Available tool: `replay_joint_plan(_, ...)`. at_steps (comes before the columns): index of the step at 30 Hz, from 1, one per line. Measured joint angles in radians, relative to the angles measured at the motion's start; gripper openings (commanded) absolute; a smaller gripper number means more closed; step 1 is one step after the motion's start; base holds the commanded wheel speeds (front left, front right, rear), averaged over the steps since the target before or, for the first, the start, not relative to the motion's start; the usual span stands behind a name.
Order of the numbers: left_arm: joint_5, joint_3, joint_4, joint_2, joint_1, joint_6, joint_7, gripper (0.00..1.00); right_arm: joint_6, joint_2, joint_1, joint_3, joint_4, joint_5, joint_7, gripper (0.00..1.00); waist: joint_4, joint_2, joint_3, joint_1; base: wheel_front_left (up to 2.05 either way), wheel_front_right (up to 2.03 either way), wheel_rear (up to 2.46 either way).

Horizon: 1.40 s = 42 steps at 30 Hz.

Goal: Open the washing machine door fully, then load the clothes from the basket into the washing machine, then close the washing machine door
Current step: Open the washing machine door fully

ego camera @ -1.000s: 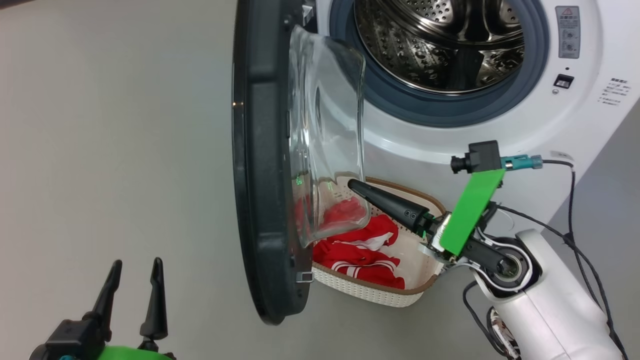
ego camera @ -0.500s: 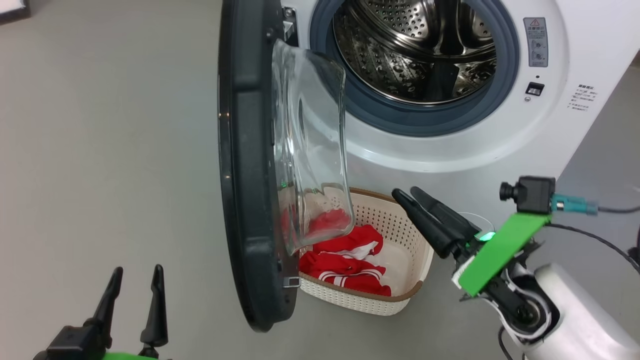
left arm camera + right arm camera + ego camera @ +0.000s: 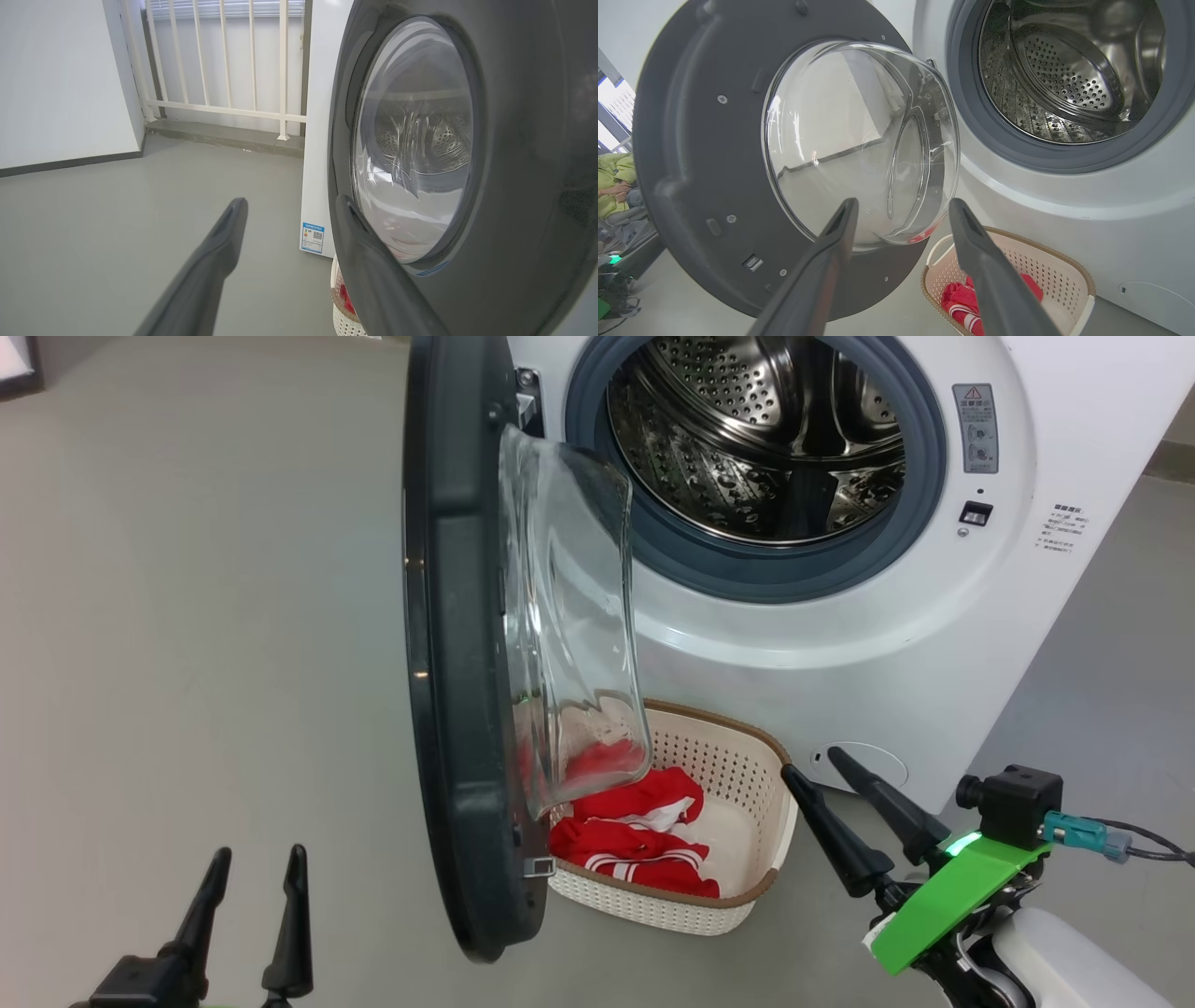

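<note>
The washing machine [image 3: 840,644] stands open, its steel drum [image 3: 747,439] empty. The washing machine door [image 3: 448,663] is swung out edge-on, its glass bowl [image 3: 569,616] hanging over the basket [image 3: 738,747] on the floor below. The red clothes [image 3: 635,840] lie in the basket's near half. My right gripper [image 3: 812,761] is open, just right of the basket and holding nothing. From the right wrist I see the door's inner face [image 3: 691,140], the basket [image 3: 1045,275] and the clothes [image 3: 957,298] past my right gripper [image 3: 903,203]. My left gripper [image 3: 260,854] is open, left of the door [image 3: 514,140].
Grey floor spreads left of the door. A round white flap [image 3: 882,765] sits low on the machine front, behind my right fingers. A blue sticker [image 3: 313,238] marks the machine's side. A railing [image 3: 252,70] lines the far wall. A seated person [image 3: 612,182] is behind the door.
The camera has shifted. My right gripper has drawn back from over the basket, beside the glass bowl, to the floor at the basket's right. The left gripper stays put.
</note>
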Motion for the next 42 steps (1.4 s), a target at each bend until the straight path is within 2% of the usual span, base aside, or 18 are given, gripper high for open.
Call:
replay_joint_plan(4, -0.001, -0.003, -0.010, 0.000, 0.000, 0.007, 0.000, 1.00, 0.000, 0.011, 0.005, -0.046, 0.028, -0.099, -0.012, 1.00, -0.005, 0.0000, 0.000, 0.0000, 0.00, 0.00, 0.00)
replay_joint_plan(14, -0.008, -0.009, -0.026, 0.002, 0.001, 0.017, 0.000, 1.00, 0.000, 0.092, 0.076, -0.214, -0.003, -0.412, -0.013, 1.00, -0.015, 0.0000, 0.008, -0.0001, 0.00, 0.00, 0.00)
replay_joint_plan(16, -0.009, -0.011, -0.026, 0.002, 0.001, 0.018, 0.000, 1.00, 0.000, 0.101, 0.089, -0.237, -0.009, -0.436, -0.013, 1.00, -0.014, 0.0000, 0.008, 0.0000, 0.00, 0.00, 0.00)
replay_joint_plan(25, -0.017, -0.013, -0.030, 0.009, 0.001, 0.026, 0.000, 1.00, 0.000, 0.123, 0.132, -0.265, -0.028, -0.478, -0.013, 1.00, -0.017, 0.0000, 0.010, 0.0000, 0.00, 0.00, 0.00)
replay_joint_plan(42, -0.026, -0.019, -0.029, 0.020, 0.001, 0.031, 0.000, 1.00, 0.000, 0.127, 0.133, -0.265, -0.035, -0.478, -0.013, 1.00, -0.023, 0.0000, 0.011, 0.0000, 0.00, 0.00, 0.00)
